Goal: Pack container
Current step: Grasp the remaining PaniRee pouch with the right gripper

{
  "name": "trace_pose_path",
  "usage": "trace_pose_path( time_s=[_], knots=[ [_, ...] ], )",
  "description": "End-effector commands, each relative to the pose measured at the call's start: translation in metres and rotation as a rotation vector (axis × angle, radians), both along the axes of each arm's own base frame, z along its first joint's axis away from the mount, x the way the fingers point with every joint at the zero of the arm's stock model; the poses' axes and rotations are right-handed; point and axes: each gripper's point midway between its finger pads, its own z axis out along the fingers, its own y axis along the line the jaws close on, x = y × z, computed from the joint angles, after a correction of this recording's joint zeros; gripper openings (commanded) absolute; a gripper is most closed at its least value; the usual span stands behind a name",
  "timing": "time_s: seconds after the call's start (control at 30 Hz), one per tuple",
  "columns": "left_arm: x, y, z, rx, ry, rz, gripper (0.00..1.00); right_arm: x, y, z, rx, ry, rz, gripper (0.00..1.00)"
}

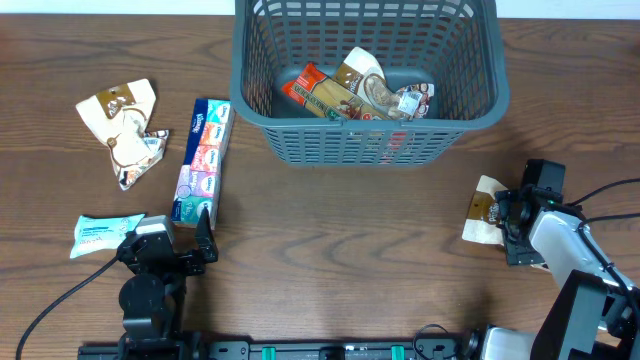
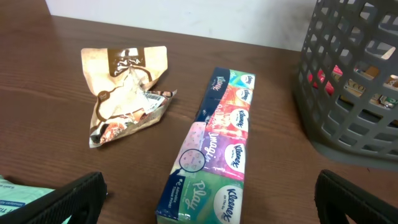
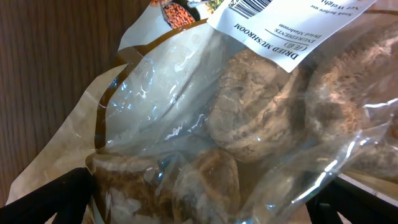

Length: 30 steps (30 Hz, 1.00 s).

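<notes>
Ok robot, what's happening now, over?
Left gripper open by tissue pack. Right gripper open over mushroom packet. Container partly filled, nothing blocking.

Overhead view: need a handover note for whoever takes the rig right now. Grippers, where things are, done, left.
Left gripper: open, empty, facing the near end of the tissue multipack.
Right gripper: open, jaws either side of the dried mushroom bag, not closed on it.
Container: at the far edge of the table.
Done: a few packets are inside, including a red-brown packet.
Left: the mushroom bag, the tissue multipack, the crumpled beige packet and the white-teal packet all lie on the table outside it.
</notes>
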Motion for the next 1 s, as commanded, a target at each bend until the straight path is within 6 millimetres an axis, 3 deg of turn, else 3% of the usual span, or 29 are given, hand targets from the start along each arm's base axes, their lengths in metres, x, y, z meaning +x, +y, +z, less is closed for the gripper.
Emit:
trace_pose_path(
  time_s=[0.0, 0.37, 0.43, 0.7, 0.97],
  knots=[
    [-0.0008, 0.0014, -0.0111, 0.005, 0.027, 0.005, 0.99, -0.0437, 0.0148, -0.0327, 0.070, 0.146, -0.033, 0.99],
    [-0.0008, 0.0015, -0.0111, 0.005, 0.027, 0.005, 0.99, -0.0524, 0.0191, -0.0377, 0.086, 0.159, -0.059, 0.94],
    [-0.0008, 0.0014, -0.0111, 0.005, 0.027, 0.005, 0.99, -0.0524, 0.0190, -0.0377, 0.086, 0.159, -0.059, 0.83],
    [-0.0008, 0.0014, -0.0111, 0.005, 0.027, 0.005, 0.99, -0.0523, 0.0209, -0.0381, 0.097, 0.159, -0.057, 0.03],
    [-0.0008, 0.0014, -0.0111, 0.005, 0.027, 0.005, 0.99, -0.0520, 0.0201, -0.0376, 0.087, 0.175, 0.006, 0.01]
  ],
)
